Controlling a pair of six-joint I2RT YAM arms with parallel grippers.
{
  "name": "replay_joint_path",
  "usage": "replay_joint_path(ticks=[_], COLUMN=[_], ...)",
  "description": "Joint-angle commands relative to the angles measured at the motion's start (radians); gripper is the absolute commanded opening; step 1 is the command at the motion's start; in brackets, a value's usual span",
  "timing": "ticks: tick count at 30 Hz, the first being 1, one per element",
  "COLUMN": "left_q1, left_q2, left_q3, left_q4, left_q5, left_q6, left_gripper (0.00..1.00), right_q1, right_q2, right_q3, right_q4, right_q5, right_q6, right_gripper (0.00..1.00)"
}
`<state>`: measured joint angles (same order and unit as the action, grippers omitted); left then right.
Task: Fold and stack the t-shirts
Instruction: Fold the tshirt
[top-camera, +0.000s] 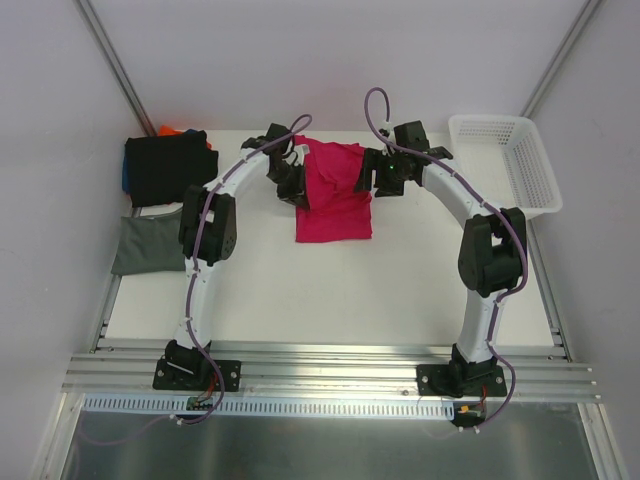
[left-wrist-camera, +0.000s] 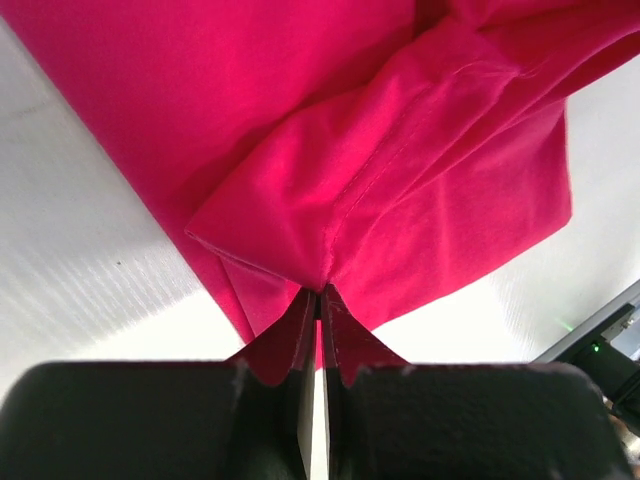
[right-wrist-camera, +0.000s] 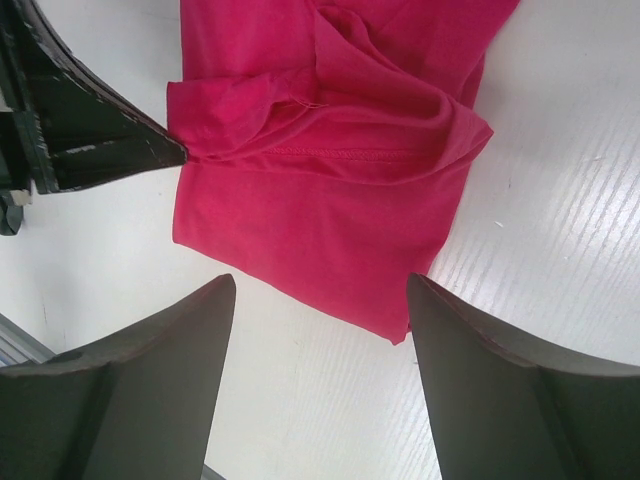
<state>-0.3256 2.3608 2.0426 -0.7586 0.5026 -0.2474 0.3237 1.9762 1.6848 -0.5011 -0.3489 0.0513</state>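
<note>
The crimson t-shirt (top-camera: 335, 205) lies on the bench (top-camera: 400, 290), mid far edge. The left end effector (left-wrist-camera: 318, 298) is clamped on its folded edge, probably to carry the fold. The right end effector (right-wrist-camera: 320, 282) hovers above, jaws spread.

Soft matt cloth crimson-pink t-shirt (left-wrist-camera: 300, 120); smooth, faintly streaked white table (right-wrist-camera: 560, 200).

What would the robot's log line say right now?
left tool: shut on pink shirt | right tool: open, holding nothing | fold: not finished
</note>
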Motion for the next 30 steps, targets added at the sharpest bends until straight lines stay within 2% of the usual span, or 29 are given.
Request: replay_joint_path(ticks=[1, 11, 15, 16, 17, 18, 19, 20, 22, 23, 30], left_q1=[0.007, 0.000, -0.001, -0.001, -0.001, -0.001, -0.001, -0.001, -0.001, -0.001, -0.003], left_q2=[-0.037, 0.037, 0.071, 0.077, 0.078, 0.081, 0.081, 0.084, 0.081, 0.080, 0.011], left_q3=[0.088, 0.154, 0.186, 0.192, 0.192, 0.197, 0.195, 0.197, 0.200, 0.202, 0.219], left_q4=[0.004, 0.031, 0.042, 0.044, 0.047, 0.048, 0.050, 0.051, 0.053, 0.054, 0.054], left_q5=[-0.016, -0.055, -0.113, -0.162, -0.174, -0.194, -0.225, -0.242, -0.254, -0.265, -0.337], left_q6=[0.020, 0.043, 0.039, 0.031, 0.028, 0.016, 0.001, -0.003, -0.012, -0.018, -0.010], left_gripper=[0.00, 0.02, 0.09, 0.25, 0.26, 0.32, 0.47, 0.77, 0.95, 0.99, 0.99], right_q1=[0.006, 0.012, 0.020, 0.021, 0.023, 0.025, 0.026, 0.026, 0.031, 0.032, 0.058], right_q2=[-0.007, -0.031, -0.042, -0.045, -0.046, -0.051, -0.054, -0.056, -0.062, -0.065, -0.059], right_q3=[0.038, 0.000, -0.016, -0.025, -0.028, -0.031, -0.033, -0.037, -0.040, -0.042, -0.036], right_q4=[0.024, 0.027, 0.027, 0.027, 0.027, 0.027, 0.027, 0.027, 0.029, 0.030, 0.039], right_q5=[0.004, 0.011, 0.014, 0.017, 0.019, 0.022, 0.024, 0.025, 0.030, 0.033, 0.008], right_q6=[-0.001, -0.005, -0.013, -0.016, -0.016, -0.016, -0.016, -0.018, -0.022, -0.025, -0.016], right_gripper=[0.73, 0.73, 0.73, 0.73, 0.73, 0.73, 0.73, 0.73, 0.73, 0.74, 0.74])
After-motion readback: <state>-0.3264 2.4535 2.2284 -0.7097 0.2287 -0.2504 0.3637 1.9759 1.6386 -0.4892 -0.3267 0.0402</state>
